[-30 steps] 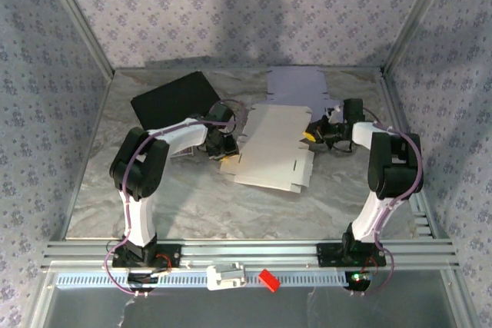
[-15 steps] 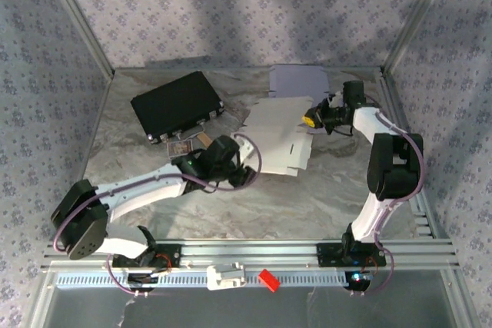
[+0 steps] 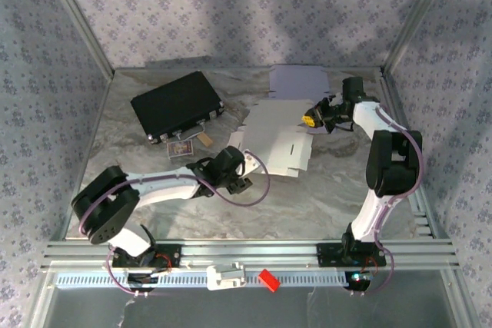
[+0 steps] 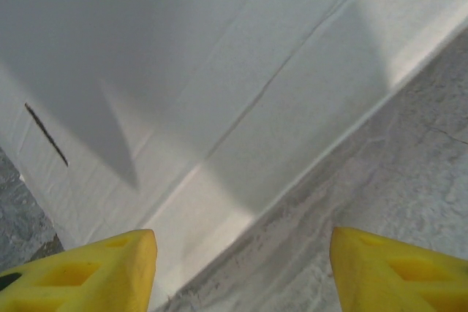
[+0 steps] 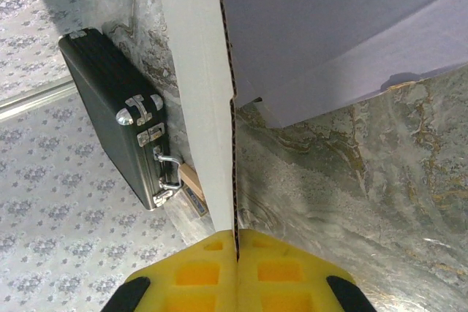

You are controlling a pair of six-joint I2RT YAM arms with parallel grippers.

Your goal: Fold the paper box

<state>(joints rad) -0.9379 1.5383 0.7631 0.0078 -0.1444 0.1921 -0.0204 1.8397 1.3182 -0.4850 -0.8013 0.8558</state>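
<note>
Your left gripper (image 3: 240, 180) has its yellow fingers (image 4: 102, 268) spread wide, released, with nothing between them. They hang just beside the near left edge of the paper box (image 3: 275, 142), over the bare table (image 3: 323, 205). That arm lies low and stretched out across the near left part of the table, its elbow close to the left edge. The box is spread out, unfolded, in the middle toward the far edge. Your right gripper (image 3: 310, 121) is clenched on the box's right edge, the cardboard pinched between its pads (image 5: 197, 272). That arm stands tall by the right edge and reaches inward. A black case (image 3: 175, 104) lies near the far left corner.
</note>
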